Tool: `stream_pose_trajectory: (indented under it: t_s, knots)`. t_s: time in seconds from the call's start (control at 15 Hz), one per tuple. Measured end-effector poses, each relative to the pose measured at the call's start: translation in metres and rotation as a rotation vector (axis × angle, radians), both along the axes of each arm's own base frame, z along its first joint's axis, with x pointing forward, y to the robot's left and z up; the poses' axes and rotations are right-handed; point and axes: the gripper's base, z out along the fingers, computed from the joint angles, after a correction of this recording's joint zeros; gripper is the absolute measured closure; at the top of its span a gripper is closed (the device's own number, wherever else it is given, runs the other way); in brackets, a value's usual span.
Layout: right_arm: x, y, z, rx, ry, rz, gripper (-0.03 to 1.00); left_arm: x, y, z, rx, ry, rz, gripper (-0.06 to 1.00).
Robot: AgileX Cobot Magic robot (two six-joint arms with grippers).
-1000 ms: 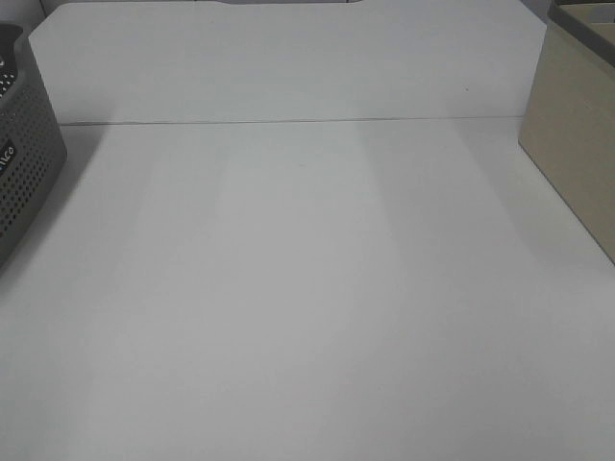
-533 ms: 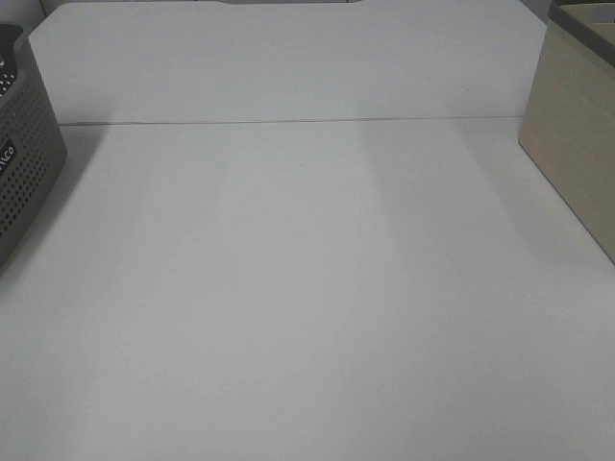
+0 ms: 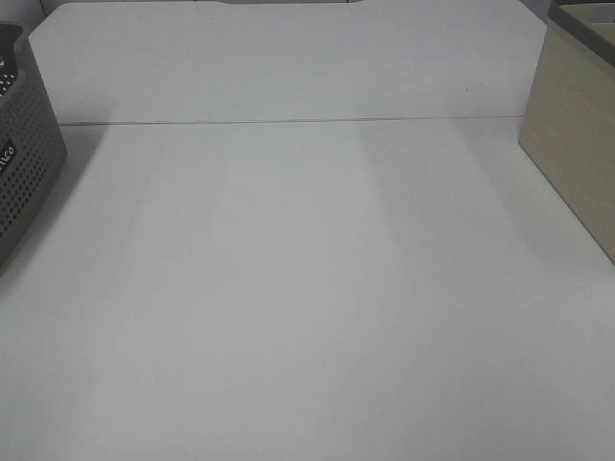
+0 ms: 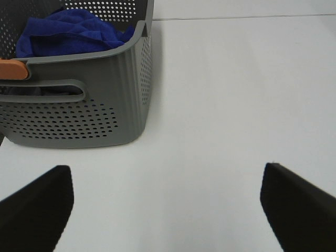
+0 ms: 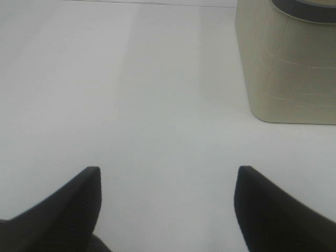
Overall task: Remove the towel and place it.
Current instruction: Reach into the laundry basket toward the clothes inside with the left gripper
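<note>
The towel (image 4: 68, 30) is a deep blue plush cloth, bunched up inside a grey perforated basket (image 4: 100, 105) in the left wrist view. My left gripper (image 4: 167, 173) hangs open over the white table, a short way in front of the basket, with nothing between its fingers. My right gripper (image 5: 167, 170) is open too, empty, above bare table near a beige box (image 5: 289, 63). Neither gripper shows in the exterior high view. There only the basket (image 3: 24, 163) at the left edge is seen, and the towel is hidden.
The beige box (image 3: 577, 134) stands at the right edge of the white table (image 3: 307, 288). An orange object (image 4: 11, 70) rests on the basket's rim. A low white back panel (image 3: 288, 58) closes off the far side.
</note>
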Motion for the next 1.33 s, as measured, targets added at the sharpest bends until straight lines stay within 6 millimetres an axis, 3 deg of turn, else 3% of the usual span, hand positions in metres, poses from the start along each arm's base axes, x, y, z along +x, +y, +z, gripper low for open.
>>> stream_pose_trajectory:
  t_s: [1.33]
  knots:
    - [0.0000, 0.0000, 0.0000, 0.000, 0.000, 0.000, 0.27, 0.0000, -0.0002, 0.0000, 0.026, 0.000, -0.016, 0.03]
